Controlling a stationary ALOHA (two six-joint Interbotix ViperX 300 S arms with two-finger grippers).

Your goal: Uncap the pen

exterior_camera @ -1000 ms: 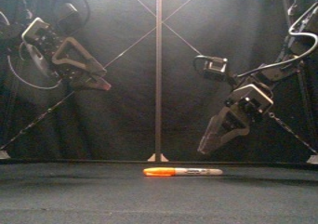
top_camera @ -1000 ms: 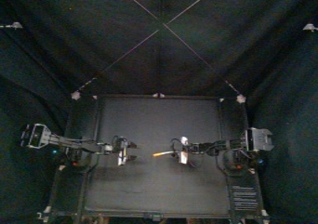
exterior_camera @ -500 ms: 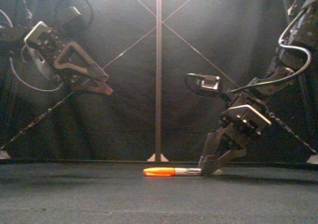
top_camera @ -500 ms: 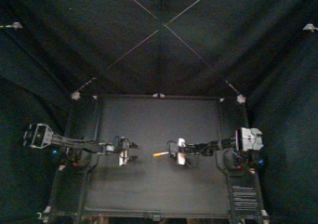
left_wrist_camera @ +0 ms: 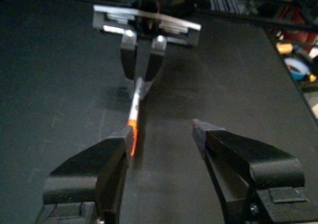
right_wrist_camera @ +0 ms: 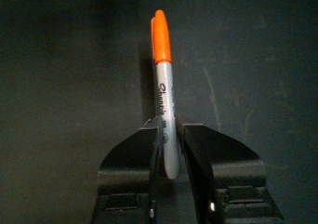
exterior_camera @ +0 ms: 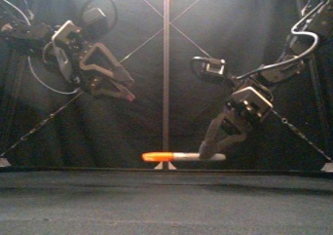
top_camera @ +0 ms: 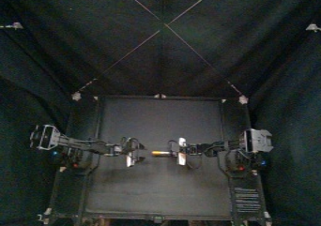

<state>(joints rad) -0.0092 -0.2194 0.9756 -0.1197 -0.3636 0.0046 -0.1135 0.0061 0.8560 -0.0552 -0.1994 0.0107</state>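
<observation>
The pen (exterior_camera: 182, 157) has an orange cap (exterior_camera: 159, 157) and a pale grey barrel. It hangs level a little above the table, cap pointing left. My right gripper (exterior_camera: 215, 153) is shut on the barrel's far end, seen close in the right wrist view as pen (right_wrist_camera: 161, 74) rising from the jaws of the right gripper (right_wrist_camera: 165, 139). My left gripper (exterior_camera: 117, 86) hangs open, higher up and left of the cap. In the left wrist view the left gripper (left_wrist_camera: 159, 135) frames the orange cap (left_wrist_camera: 129, 139) between its spread jaws without touching it. From above, the pen (top_camera: 160, 156) lies between left gripper (top_camera: 131, 151) and right gripper (top_camera: 179, 155).
The black table (top_camera: 160, 188) lies under the pen, with black curtains on the back and sides. Nothing else stands on it.
My right gripper came down onto the pen, closed on its barrel and lifted it off the table. The left arm swung in toward the middle and lower.
</observation>
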